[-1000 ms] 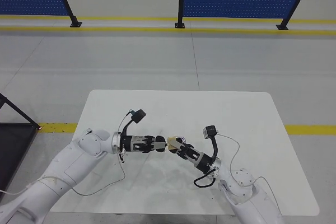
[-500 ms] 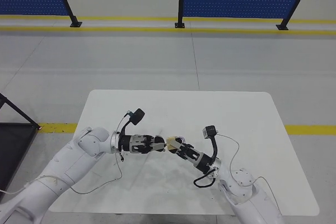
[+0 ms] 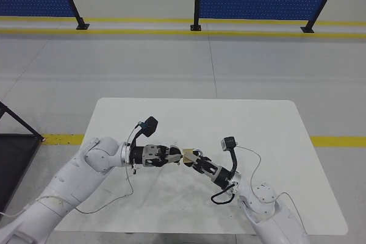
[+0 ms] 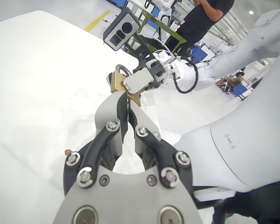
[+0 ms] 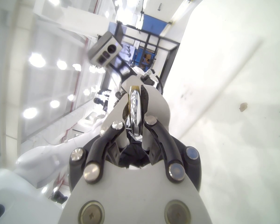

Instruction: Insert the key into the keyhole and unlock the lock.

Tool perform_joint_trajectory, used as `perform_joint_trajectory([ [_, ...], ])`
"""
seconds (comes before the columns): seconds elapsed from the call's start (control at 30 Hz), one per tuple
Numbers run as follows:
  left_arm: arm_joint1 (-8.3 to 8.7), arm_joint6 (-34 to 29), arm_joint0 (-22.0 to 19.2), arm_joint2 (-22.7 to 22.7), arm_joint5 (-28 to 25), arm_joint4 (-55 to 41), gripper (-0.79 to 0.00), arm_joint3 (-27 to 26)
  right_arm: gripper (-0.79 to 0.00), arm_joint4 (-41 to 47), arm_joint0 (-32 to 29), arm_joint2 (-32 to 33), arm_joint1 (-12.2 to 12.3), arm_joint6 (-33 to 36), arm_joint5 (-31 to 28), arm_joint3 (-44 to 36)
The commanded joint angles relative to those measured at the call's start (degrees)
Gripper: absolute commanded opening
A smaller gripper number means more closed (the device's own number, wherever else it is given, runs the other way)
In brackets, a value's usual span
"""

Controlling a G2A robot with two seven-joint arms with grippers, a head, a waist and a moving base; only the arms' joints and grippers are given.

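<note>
flr grey | yellow line | blue barriers | white tbl | black rack | ceiling lights on

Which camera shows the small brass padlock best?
The left wrist view: the brass padlock shows its body and silver shackle. In the top view it is a tiny tan speck; the right wrist view gives the shackle edge-on.

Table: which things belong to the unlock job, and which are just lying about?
Job:
lock, held in right gripper
left gripper, shut, tips at the lock's base

Lying about:
small brown scrap on table
</note>
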Motion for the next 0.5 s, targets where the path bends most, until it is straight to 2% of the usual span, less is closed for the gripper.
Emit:
perform_joint_trajectory([
  [0.0, 0.03, 1.7, 0.7, -0.8, 0.0, 2.9, -0.785, -0.8, -0.785, 0.0, 0.0, 0.0, 0.0, 0.0, 0.0, 0.0],
  [0.47, 0.27, 9.2, 2.9, -2.4, 0.0, 14.4, -0.785, -3.6, -0.785, 0.0, 0.0, 0.0, 0.0, 0.0, 0.0, 0.0],
])
